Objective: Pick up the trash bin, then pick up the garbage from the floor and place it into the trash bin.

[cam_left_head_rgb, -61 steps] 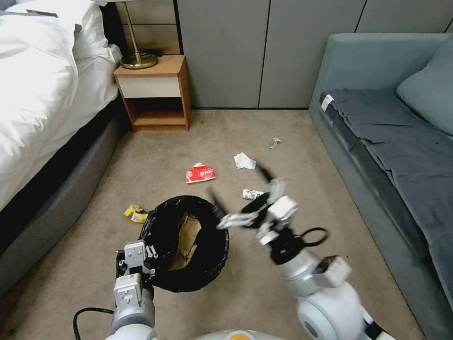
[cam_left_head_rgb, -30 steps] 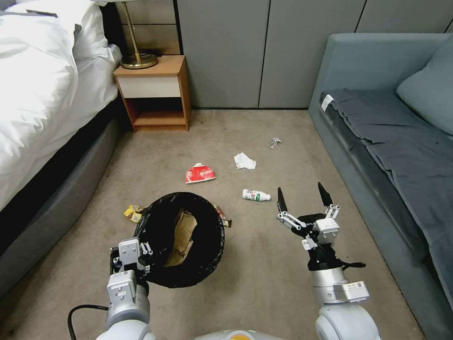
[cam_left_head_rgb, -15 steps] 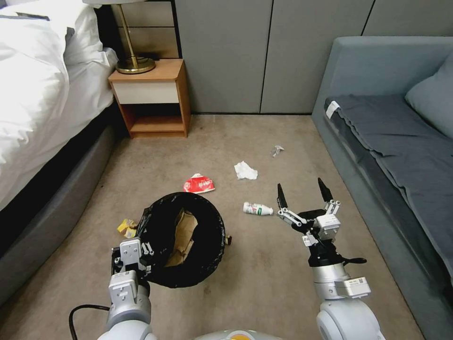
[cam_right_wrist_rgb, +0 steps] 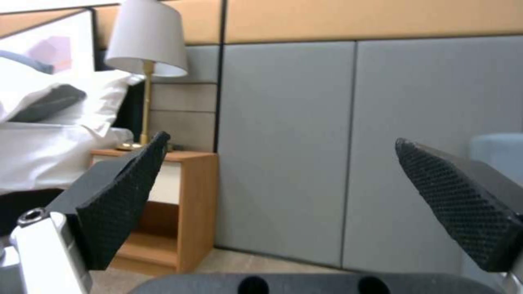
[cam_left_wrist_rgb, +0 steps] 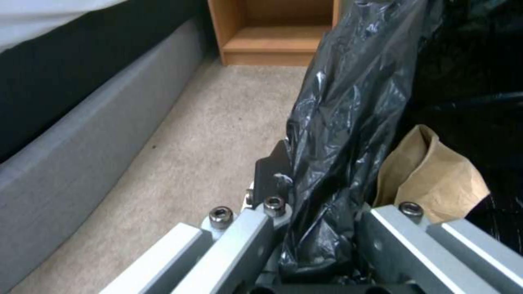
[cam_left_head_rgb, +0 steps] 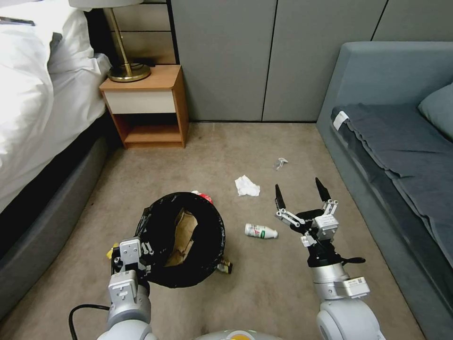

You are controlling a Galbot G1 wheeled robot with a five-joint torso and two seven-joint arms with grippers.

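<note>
A beige carpet fills the middle of the frame, with a bed at the left, a nightstand at upper left and a grey sofa at the right. The left hand grips the rim of the trash bin at lower centre, a brown paper bag inside. The right hand hangs open, right of a small bottle; a tissue lies above it.

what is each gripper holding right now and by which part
The left gripper is shut on the trash bin, pinching its bag-covered left rim. The right gripper is open and holds nothing.
</note>
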